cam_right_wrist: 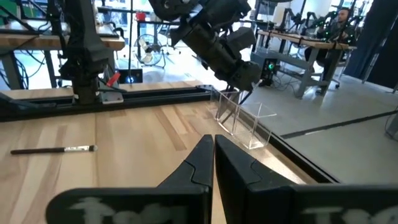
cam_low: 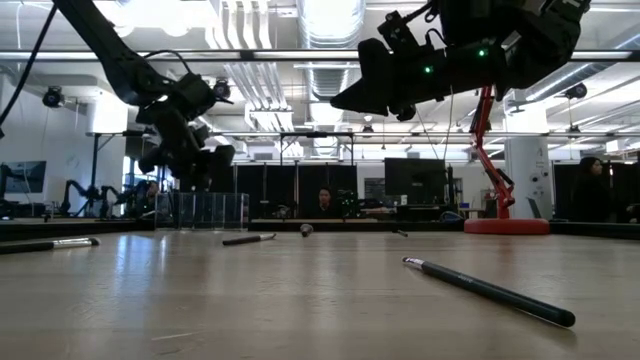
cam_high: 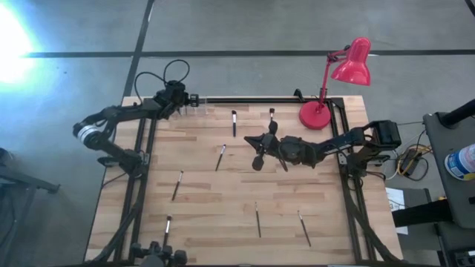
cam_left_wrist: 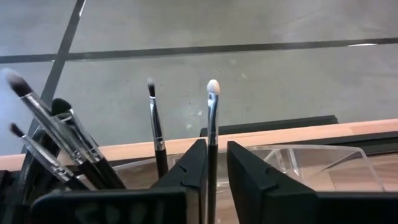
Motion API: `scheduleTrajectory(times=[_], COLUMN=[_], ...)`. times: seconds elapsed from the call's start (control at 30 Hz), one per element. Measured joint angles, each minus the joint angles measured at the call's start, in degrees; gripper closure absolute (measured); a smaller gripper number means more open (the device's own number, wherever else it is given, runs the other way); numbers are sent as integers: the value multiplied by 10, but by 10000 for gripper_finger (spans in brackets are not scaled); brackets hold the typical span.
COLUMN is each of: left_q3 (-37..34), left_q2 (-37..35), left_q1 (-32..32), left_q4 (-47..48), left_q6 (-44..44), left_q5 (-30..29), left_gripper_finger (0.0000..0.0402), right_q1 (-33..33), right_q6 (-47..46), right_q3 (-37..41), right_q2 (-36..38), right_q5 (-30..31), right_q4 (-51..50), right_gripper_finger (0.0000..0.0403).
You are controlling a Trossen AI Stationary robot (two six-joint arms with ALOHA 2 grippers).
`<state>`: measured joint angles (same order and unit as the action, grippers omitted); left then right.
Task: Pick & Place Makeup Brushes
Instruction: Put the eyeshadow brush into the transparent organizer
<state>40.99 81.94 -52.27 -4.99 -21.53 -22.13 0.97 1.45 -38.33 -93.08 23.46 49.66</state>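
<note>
From above, the left gripper (cam_high: 180, 99) hangs over the clear holder (cam_high: 199, 104) at the table's far edge, loose makeup brushes (cam_high: 220, 157) scattered on the wood. At table height, holder contents blur. Its wrist camera shows parted fingers flanking an upright brush (cam_left_wrist: 212, 124): release looks underway, retreat next. The right gripper (cam_right_wrist: 213, 144), closed and empty, waits mid-table.

1. Wooden table (cam_high: 223, 208), pale planks, dark frame rails along its edges.
2. Red desk lamp (cam_high: 349, 70) at far right corner; round base on the tabletop, shade tilted out past the far edge.
3. Clear plastic holder (cam_right_wrist: 239, 118), compartmented, at far left corner.
4. Grey floor (cam_high: 245, 30) beyond the table, crossed by dark lines.
5. Person (cam_low: 323, 203) seated in the room behind.
</note>
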Motion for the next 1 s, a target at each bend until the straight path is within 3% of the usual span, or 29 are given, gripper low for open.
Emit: scheduleTrajectory(times=[0.2,0.43,0.57,0.73,0.9,1.0], left_q3=[-1,-8,-62,-191,-315,-342], left_q2=[-47,-158,-232,-305,-316,-301], left_q1=[0,37,118,265,408,479], left_q4=[24,85,66,-81,-277,-293], left_q6=[9,54,67,55,43,27], left_q5=[2,56,58,58,43,14], left_gripper_finger=[341,343,362,397,400,401], right_q1=[0,0,0,-3,-33,-57], right_q6=[-18,-40,-60,-100,-144,-154], right_q3=[0,1,1,2,10,17], right_q2=[0,0,1,24,39,38], right_q5=[0,4,5,12,84,109], right_q4=[-17,-79,-123,-209,-259,-268], right_gripper_finger=[394,394,394,394,394,394])
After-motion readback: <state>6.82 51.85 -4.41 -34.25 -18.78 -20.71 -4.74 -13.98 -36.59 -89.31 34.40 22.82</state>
